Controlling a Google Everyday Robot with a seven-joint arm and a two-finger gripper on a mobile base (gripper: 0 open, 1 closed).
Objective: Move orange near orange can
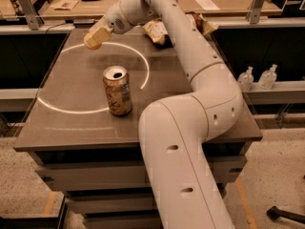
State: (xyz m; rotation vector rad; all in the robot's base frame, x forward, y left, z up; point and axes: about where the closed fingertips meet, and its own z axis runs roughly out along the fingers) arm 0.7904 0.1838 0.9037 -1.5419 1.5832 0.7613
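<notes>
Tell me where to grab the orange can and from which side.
Probably best to take the orange can around its mid-body, side-on, coming from the view's far left, where the gripper hangs over the back-left part of the table. The can stands upright with straight round walls, and the robot's own arm crowds its right side.

The orange can (117, 92) stands upright on the table (71, 92), left of the table's middle and toward its front edge. Its body is pale orange-tan with light, mottled markings, and its silver top faces up, showing a dark drinking hole. My gripper (93, 38) hangs above the table's far left part, beyond the can and well apart from it.
</notes>
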